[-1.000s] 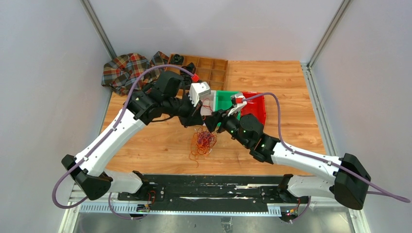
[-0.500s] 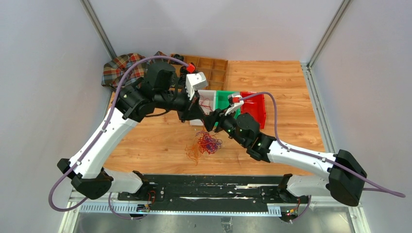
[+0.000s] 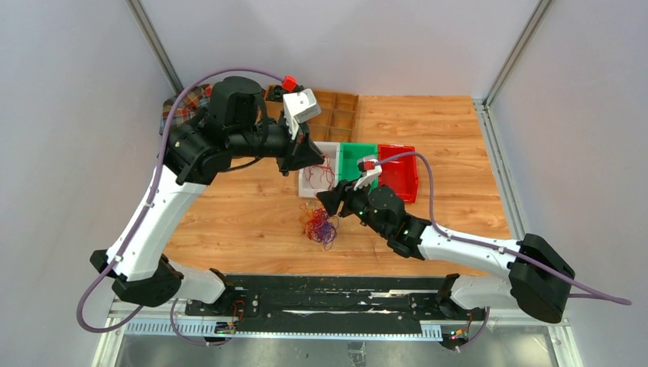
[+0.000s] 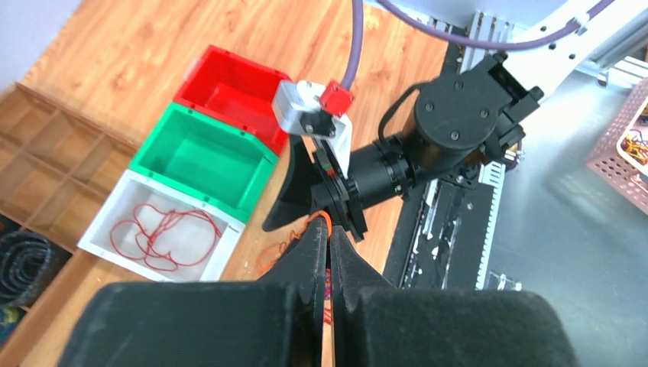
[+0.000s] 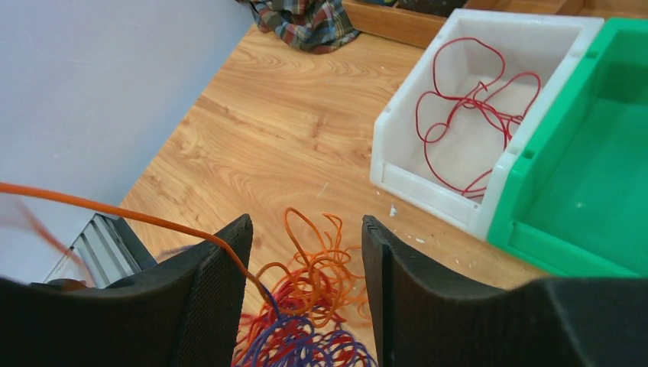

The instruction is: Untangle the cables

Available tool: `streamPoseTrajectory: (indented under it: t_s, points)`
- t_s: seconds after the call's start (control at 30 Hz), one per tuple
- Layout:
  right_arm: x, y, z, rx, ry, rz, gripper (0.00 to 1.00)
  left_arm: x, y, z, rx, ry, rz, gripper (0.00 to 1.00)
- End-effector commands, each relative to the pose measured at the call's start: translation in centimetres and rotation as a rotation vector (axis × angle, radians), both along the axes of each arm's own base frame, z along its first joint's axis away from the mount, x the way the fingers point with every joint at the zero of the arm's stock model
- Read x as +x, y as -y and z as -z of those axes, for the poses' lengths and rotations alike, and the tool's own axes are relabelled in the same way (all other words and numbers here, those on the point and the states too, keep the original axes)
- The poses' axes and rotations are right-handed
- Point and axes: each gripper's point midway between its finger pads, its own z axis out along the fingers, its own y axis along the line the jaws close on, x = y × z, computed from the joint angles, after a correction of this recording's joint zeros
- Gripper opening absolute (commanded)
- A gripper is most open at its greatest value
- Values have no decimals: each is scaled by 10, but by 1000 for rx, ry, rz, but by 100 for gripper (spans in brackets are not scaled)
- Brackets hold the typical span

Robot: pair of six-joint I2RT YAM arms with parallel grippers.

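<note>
Since a second ago the left gripper (image 3: 309, 155) has drawn almost straight up. The right gripper (image 3: 328, 200) has come down close over the tangle of cables (image 3: 319, 227), which stays on the wood between the two arms, just in front of the white bin (image 3: 304, 183).

In the left wrist view we see the left gripper's fingers (image 4: 306, 252) clenched tip to tip, nipping an orange cable (image 4: 322, 219) at their very ends. From the right wrist camera that orange cable runs taut from the left edge down into the tangle. It passes right along the inner face of one finger, though we cannot tell whether it touches.

The right gripper's fingers (image 5: 218, 306) stand wide apart and grasp nothing. Orange loops of the tangle rise in the gap between them, with red and purple-blue strands bunched beneath.

Well apart from the heap, a single red cable (image 5: 466, 107) lies loose in the white bin, which sits against the green bin (image 5: 581, 153).
</note>
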Motion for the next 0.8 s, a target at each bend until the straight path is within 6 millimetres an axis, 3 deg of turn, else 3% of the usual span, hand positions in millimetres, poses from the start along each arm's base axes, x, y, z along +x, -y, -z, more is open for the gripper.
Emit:
streamPoseTrajectory:
  t_s: [0.0,0.43,0.77]
  points:
    - [-3,5,13,-15,-17,24,54,2,0,-29,-44,81,-5,0]
    - [-1,1,64,-122,-95,25,56,8,-11,-107,-161,275,-74,0]
    - [-10,8,104,-181,-162,28,56,8,-46,-192,-287,530,-223,0]
